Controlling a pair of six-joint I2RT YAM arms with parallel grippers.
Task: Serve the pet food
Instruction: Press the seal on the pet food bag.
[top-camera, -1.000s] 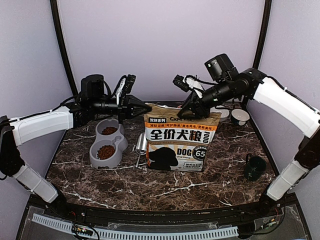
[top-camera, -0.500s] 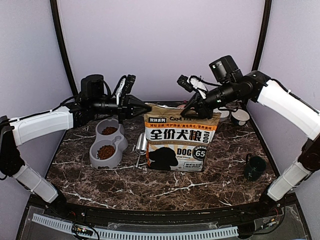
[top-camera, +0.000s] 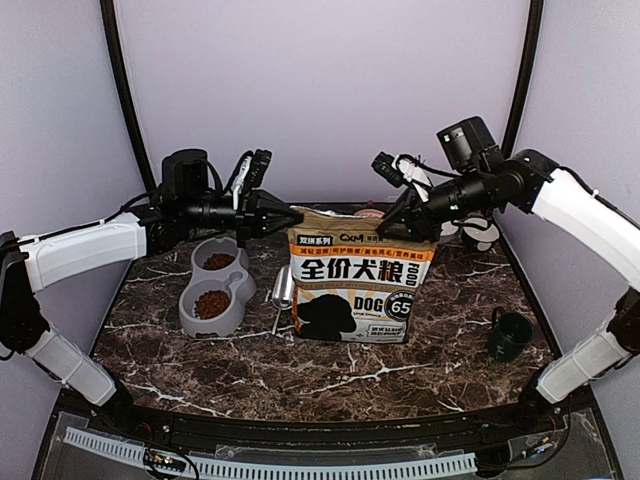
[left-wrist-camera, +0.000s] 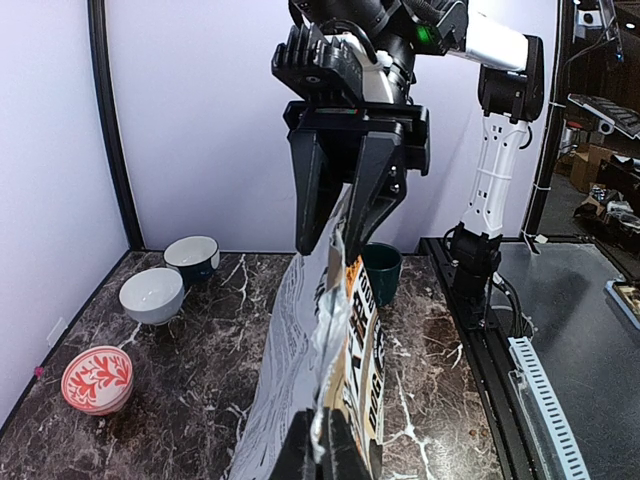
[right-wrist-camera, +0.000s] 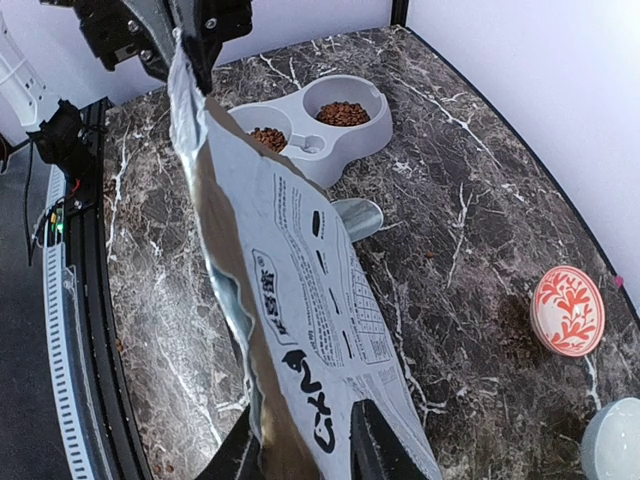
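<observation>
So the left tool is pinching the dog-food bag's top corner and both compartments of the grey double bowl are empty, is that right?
Not quite: both compartments of the grey double bowl hold pet food, as the top external view shows. The left tool is indeed pinching the top corner of the dog-food bag.

Soft, even, bright light, weak shadows, and a faint sheen on the marble table (top-camera: 400, 380).

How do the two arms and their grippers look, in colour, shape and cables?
The left arm and the right arm have white shells with black joints. Cables loop near each wrist. The left gripper and the right gripper are black, each with two tapering fingers.
</observation>
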